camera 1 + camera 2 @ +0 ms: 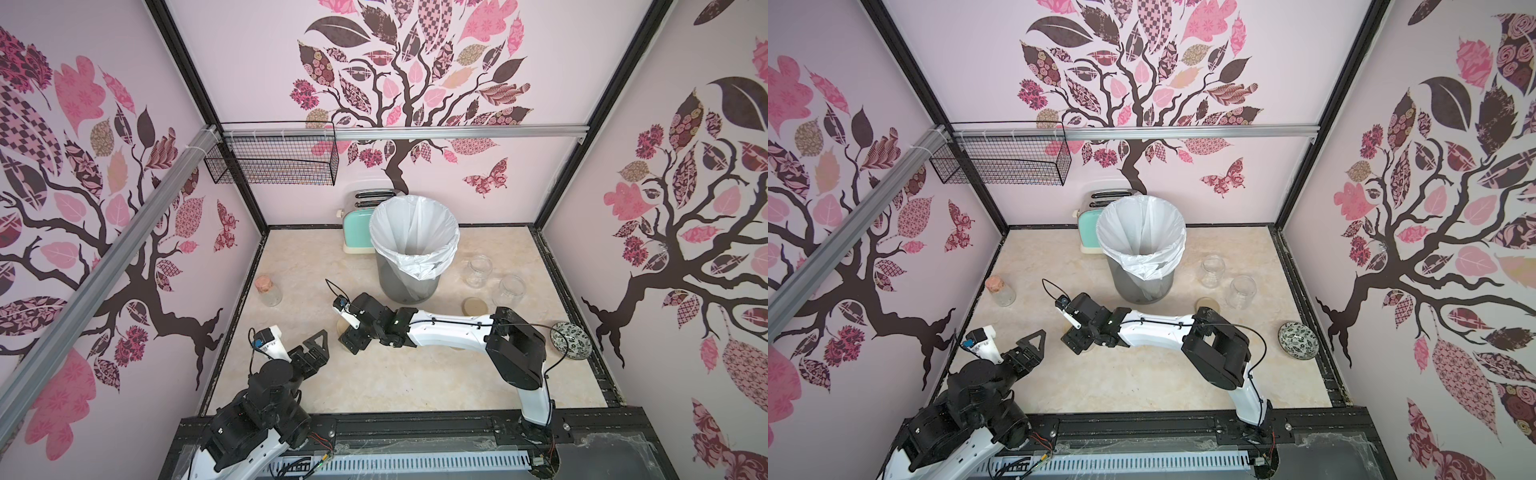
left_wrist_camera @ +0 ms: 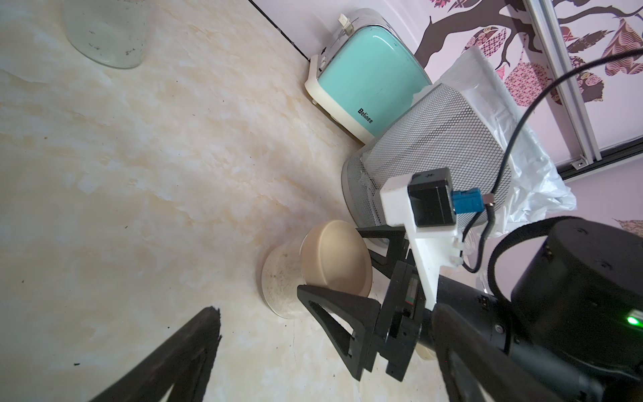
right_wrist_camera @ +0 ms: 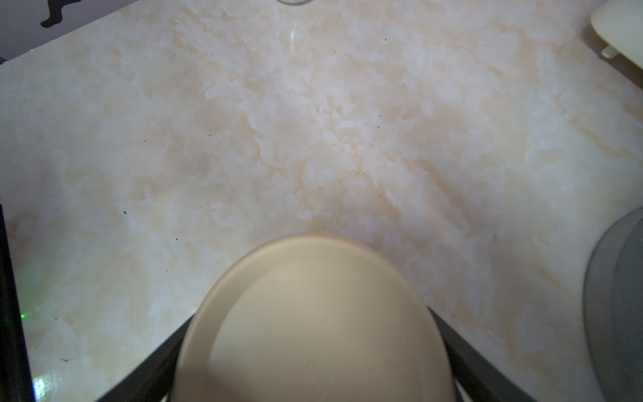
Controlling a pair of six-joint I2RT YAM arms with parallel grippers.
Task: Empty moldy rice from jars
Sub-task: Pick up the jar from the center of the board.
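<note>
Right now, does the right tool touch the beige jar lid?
Cannot tell. In the right wrist view the right tool flanks the lid; its rim hides any gap.

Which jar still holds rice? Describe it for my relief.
Start at the mesh waste bin with the white liner. Just in front of it, slightly left, one jar stands under the right gripper. Unlike the two empty, lidless jars right of the bin, it wears a beige lid and shows rice through the glass.
</note>
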